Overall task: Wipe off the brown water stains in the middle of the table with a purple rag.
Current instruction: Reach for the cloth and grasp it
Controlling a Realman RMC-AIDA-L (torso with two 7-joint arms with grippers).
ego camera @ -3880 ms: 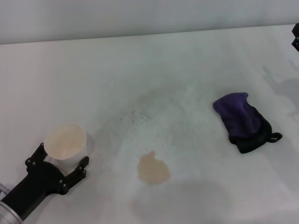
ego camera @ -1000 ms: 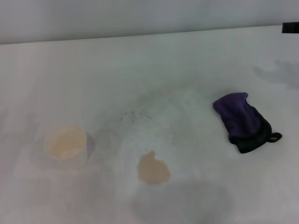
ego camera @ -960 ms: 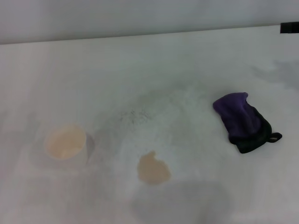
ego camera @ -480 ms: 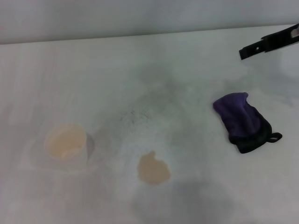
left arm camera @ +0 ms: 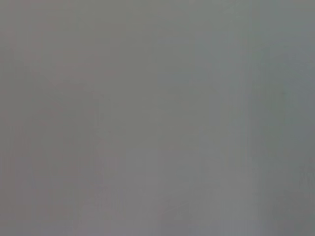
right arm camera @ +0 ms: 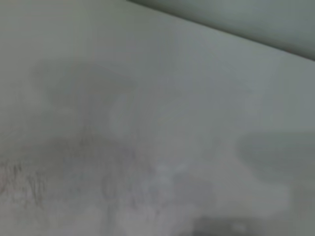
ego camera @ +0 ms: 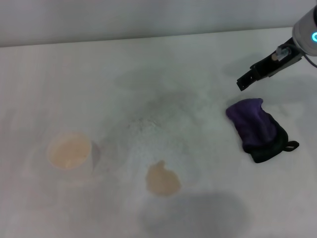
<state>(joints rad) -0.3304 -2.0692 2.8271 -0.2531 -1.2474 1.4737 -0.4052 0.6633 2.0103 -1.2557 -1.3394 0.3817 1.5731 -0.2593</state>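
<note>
Swung in from the far edge, right pincer (ego camera: 246, 81) hovers just beyond purple rag (ego camera: 259, 130); aperture unreadable.

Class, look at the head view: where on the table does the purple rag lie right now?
The purple rag lies on the right side of the table, well right of the brown water stains, with the right pincer hovering just beyond its far end.

The white table (ego camera: 163, 64) carries three things, well apart. A white cup (ego camera: 69, 151) (tan inside) stands toward the left, the brown water stains (ego camera: 161, 179) sit near the middle front, and the purple rag (ego camera: 260, 130) lies bunched on the right.
</note>
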